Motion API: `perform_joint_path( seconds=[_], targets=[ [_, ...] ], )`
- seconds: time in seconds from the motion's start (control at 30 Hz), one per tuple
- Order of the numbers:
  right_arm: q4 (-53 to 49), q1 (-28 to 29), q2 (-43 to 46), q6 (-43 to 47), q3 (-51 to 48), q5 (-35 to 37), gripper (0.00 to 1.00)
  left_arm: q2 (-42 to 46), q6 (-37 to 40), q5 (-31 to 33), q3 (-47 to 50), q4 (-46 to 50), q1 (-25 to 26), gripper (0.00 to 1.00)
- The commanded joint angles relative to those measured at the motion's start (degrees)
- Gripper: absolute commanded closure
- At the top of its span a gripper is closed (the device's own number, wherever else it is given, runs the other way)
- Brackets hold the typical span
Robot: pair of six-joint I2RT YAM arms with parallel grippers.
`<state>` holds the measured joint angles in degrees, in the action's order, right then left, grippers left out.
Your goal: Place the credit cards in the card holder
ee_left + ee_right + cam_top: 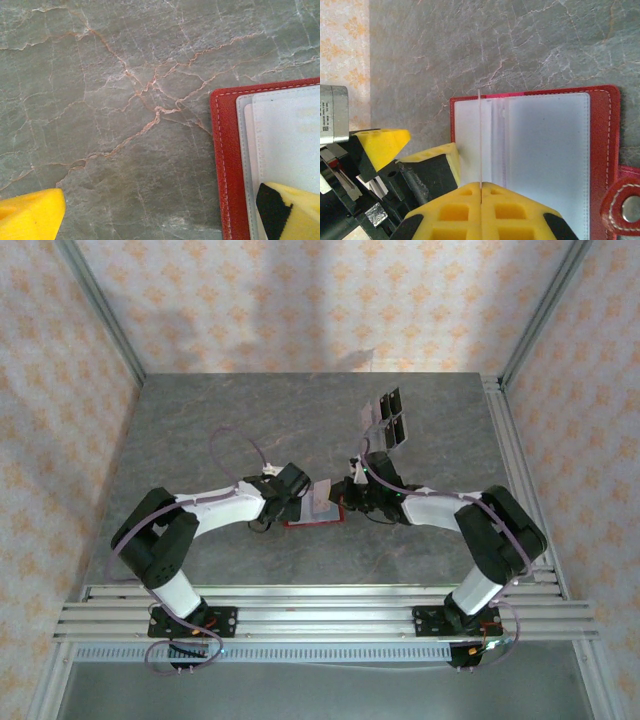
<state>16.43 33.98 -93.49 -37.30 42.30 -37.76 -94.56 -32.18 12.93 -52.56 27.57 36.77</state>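
**tinker_jo:** So where does the card holder [540, 160] sit, and how much room is around it?

**benchrat:** It lies flat and open around the middle of the surface [100, 100], right between the two arms. Out past its red stitched edge, on the left arm's side, the stone is open. The clear stand [388, 417] with dark rectangles is well apart, toward the far right. Walls [300, 300] box in three sides, and metal rails [320, 612] run along the near edge.

**tinker_jo:** Fingers?

**benchrat:** The left fingers [30, 217] are spread wide. One tip hangs over bare stone. The other, with a black pad, is over the holder's pale lining near its edge; can't tell if it touches. The right fingers [515, 212] are pressed together on a credit card [480, 140]. It shows edge-on as a thin pale line, upright over the lining.

**tinker_jo:** Materials?

**benchrat:** The holder is red and grainy with white stitching, rounded corners and smooth whitish pockets inside. A strap with a round metal snap [631, 212] sticks out at one side. The surface is a grey-green marble pattern with pale and rusty veins. The fingers are blocky yellow plastic with square recesses. The wallpaper is cream with orange floral motifs.

**tinker_jo:** Any text?

**benchrat:** A silver block [332, 112] beside the left fingers carries small print, too tiny to read.
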Motion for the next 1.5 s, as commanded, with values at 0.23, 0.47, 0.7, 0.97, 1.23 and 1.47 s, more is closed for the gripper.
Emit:
perform_joint_path(
  seconds=[0.23,0.47,0.7,0.97,1.23,1.47],
  targets=[
    [6.8,0.2,-3.7,2.8,-1.6,-2.7,1.00,-0.6,-1.9,3.3,1.6,-0.1,0.6,0.00],
    [8.7,0.2,-5.7,2.1,-1.8,-3.2,1.00,-0.5,-1.9,3.3,1.9,-0.4,0.6,0.00],
    [10.4,0.2,-6.4,1.0,-2.2,-3.8,1.00,-0.6,-1.9,3.2,2.2,-0.7,0.7,0.00],
    [13.5,0.2,-8.4,-0.8,-2.7,-5.1,1.00,-0.6,-1.9,3.1,2.2,-0.9,0.7,0.00],
    [15.9,0.3,-8.8,-2.6,-3.6,-5.9,1.00,-0.6,-1.9,3.5,2.2,-0.6,0.6,0.00],
    [16.1,0.2,-8.1,-2.9,-4.5,-5.5,1.00,-1.5,-3.8,8.1,0.5,4.7,0.6,0.00]
  ],
)
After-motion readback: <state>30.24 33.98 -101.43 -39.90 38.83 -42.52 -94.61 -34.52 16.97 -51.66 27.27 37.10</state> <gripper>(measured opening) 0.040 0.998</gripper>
